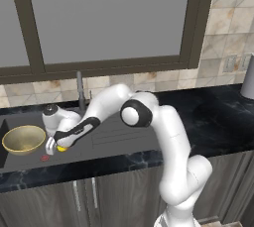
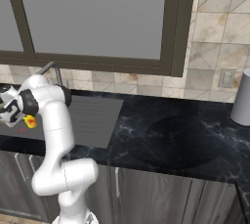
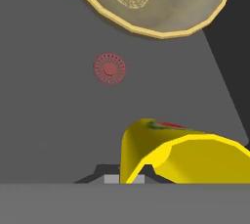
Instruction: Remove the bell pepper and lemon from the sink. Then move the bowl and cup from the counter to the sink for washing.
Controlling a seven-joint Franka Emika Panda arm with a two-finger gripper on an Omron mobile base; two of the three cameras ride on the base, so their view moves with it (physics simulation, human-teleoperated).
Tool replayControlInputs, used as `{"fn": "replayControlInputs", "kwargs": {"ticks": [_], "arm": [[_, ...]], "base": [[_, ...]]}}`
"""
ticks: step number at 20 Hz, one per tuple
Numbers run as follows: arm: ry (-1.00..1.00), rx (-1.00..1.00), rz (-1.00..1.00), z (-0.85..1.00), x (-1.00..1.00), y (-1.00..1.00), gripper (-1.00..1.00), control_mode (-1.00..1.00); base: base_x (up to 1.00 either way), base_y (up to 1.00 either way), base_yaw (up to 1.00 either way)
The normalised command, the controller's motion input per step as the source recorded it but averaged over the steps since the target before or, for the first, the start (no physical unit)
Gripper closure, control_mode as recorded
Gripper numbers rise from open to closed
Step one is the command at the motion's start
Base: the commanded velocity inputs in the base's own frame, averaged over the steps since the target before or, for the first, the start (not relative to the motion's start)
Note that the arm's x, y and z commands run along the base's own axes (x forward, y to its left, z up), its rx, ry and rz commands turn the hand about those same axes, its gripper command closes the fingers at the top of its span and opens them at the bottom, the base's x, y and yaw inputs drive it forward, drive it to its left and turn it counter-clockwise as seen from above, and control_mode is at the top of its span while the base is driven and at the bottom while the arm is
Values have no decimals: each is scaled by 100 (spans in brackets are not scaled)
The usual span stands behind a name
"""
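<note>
My gripper point(image 1: 53, 146) is down inside the dark grey sink point(image 1: 84, 155), shut on the small yellow cup point(image 1: 62, 148). The cup point(image 3: 171, 154) lies tilted in the grip, with a red-orange tint on its side, just above the basin floor point(image 3: 49, 100). The reddish drain spot point(image 3: 109, 68) is a little ahead of it. Farther on, at the basin's left end, the golden bowl point(image 1: 23, 138) sits upright in the sink; in the hand view the bowl point(image 3: 146, 3) is at the top. From the right base view, the cup point(image 2: 31, 121) peeks out beside the arm. The bell pepper and lemon are out of view.
A thin grey faucet point(image 1: 79, 89) rises behind the basin, close to the arm's forearm. The ribbed drainboard point(image 2: 93, 115) lies right of the basin. The black marble counter point(image 2: 185, 140) stretches right to a tall grey cylinder point(image 2: 241, 98) by the wall.
</note>
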Motion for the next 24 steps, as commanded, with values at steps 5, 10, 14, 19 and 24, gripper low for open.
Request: {"fn": "replayControlInputs", "kwargs": {"ticks": [5,10,14,19,24], "arm": [[0,0,0,-15,21,11,100,-100],[0,0,0,-18,18,4,100,-100],[0,0,0,-19,18,1,100,-100],[0,0,0,-19,19,1,100,-100],[0,0,0,-20,12,5,100,-100]], "base": [[0,0,0],[0,0,0],[0,0,0],[0,0,0],[0,0,0]]}}
